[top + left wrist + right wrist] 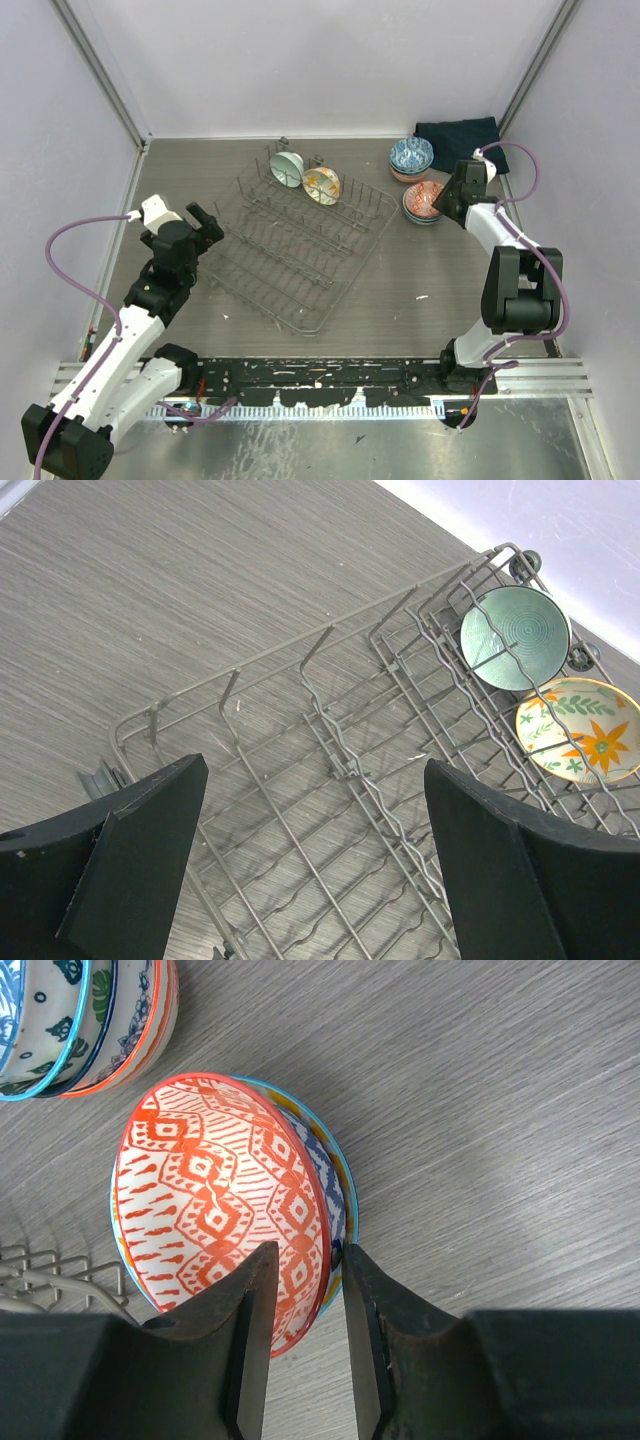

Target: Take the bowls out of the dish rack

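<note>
Where the rack (300, 250) lay skewed across the middle of the table (420, 290), we logged the following.

Rack: two bowls only, both on edge at its far corner. The mint bowl (286, 168) stood nearest the corner and the floral bowl (322, 185) just beside it. All other rows of tines were bare.

Unloaded bowls: right of the rack, clear of its wire. The blue stack (411, 155) sat near the cloth (457, 132) in the far right corner. The red bowl (215, 1200) was nested in a lower bowl (335, 1175) just nearer us.

Right gripper (310, 1260): at the red bowl's right rim, jaws narrowly parted astride that rim, which looked unpinched. The rack's right edge showed just beside it in the wrist view.

Left gripper (312, 780): jaws spread wide, holding nothing, poised over the rack's left edge.

Open room: bare table lay along the left wall, behind the rack and in front of it.
</note>
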### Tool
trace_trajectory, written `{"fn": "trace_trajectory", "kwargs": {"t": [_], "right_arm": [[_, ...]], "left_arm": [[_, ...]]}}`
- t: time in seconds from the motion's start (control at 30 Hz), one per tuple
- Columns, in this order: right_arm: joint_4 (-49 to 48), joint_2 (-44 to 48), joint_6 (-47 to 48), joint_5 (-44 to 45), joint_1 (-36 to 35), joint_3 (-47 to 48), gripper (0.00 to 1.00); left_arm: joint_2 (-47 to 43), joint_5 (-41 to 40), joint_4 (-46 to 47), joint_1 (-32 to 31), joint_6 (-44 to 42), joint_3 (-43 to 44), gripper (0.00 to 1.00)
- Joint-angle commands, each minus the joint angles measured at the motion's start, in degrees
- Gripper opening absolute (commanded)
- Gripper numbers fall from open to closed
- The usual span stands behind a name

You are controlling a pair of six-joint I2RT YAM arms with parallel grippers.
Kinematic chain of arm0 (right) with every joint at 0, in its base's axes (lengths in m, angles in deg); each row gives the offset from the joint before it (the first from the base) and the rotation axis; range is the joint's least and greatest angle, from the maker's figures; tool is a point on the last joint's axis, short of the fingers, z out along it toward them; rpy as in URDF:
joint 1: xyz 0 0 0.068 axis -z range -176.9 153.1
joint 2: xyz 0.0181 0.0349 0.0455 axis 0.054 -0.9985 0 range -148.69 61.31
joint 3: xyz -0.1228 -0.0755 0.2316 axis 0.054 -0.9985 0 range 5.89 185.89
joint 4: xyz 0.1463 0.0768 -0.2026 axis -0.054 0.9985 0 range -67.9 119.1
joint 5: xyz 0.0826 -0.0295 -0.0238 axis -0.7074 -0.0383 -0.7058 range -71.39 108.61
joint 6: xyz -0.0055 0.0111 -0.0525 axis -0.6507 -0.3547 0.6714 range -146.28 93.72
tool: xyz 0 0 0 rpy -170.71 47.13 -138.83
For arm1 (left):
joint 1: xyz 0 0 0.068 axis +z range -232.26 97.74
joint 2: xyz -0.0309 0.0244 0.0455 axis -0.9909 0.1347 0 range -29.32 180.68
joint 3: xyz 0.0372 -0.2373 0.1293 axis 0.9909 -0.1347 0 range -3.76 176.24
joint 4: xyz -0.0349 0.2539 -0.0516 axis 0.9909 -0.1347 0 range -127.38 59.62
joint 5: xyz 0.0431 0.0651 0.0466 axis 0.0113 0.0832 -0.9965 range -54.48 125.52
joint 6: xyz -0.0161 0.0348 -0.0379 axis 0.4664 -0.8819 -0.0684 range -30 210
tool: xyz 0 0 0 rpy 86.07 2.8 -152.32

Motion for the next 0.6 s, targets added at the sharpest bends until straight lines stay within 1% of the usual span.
{"fn": "trace_trajectory", "kwargs": {"t": [0.0,0.2,0.33,0.57], "right_arm": [[-2.64,4.45,-0.86,0.51,0.03,1.01,0.38],[-2.6,6.61,-0.74,1.43,0.07,-0.4,0.38],[-2.65,6.47,-0.69,1.39,0.12,-0.58,0.36],[-2.31,6.19,-0.37,2.1,0.07,-0.74,0.36]], "left_arm": [[-0.51,-0.75,2.19,-0.14,-0.2,0.08,0.98],[-0.5,-0.73,2.2,-0.12,-0.2,0.12,0.98],[-0.37,-0.67,2.19,-0.17,-0.2,0.09,0.98],[-0.49,-0.77,2.19,-0.12,-0.2,0.07,0.98]]}}
